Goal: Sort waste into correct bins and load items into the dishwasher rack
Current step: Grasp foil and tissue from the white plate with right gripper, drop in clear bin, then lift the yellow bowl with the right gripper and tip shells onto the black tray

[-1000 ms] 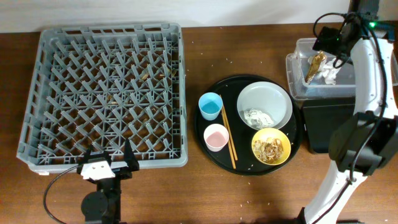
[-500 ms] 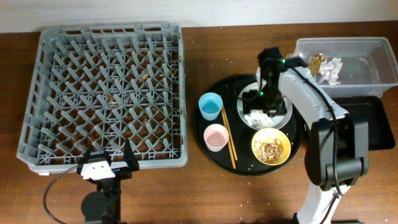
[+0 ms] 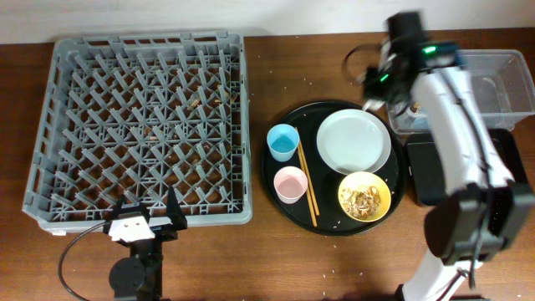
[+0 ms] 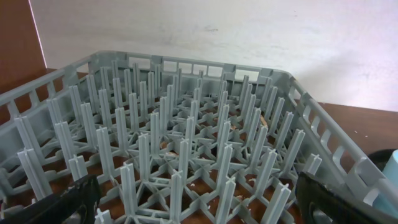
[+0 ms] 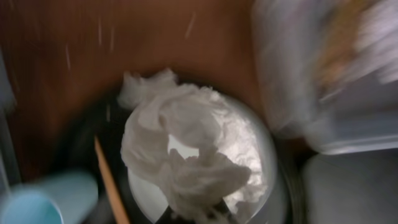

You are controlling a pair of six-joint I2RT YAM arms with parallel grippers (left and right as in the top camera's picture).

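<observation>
My right gripper point(image 5: 196, 215) is shut on a crumpled white napkin point(image 5: 180, 152), held in the air over the pale grey plate point(image 3: 354, 140), which lies bare on the round black tray point(image 3: 334, 219). From overhead the right gripper point(image 3: 379, 82) hovers between the plate and the clear tub point(image 3: 497, 79). Beside the plate are the yellow bowl point(image 3: 364, 196) with brown scraps, a blue cup point(image 3: 283, 141), a pink cup point(image 3: 290, 184) and chopsticks point(image 3: 307, 186). The left gripper point(image 3: 142, 219) stands open at the near edge of the grey rack point(image 3: 142, 125), nothing between its fingers point(image 4: 62, 202).
A shallow black rectangular tray point(image 3: 456, 171) lies in front of the clear tub, partly under my right arm. Crumbs are scattered on the brown table and inside the rack point(image 4: 186, 137). The wrist image is blurred.
My right arm swung from the tub to the plate, shut on the napkin there, and lifted it back toward the tub. The plate is now bare. The left arm stayed still.
</observation>
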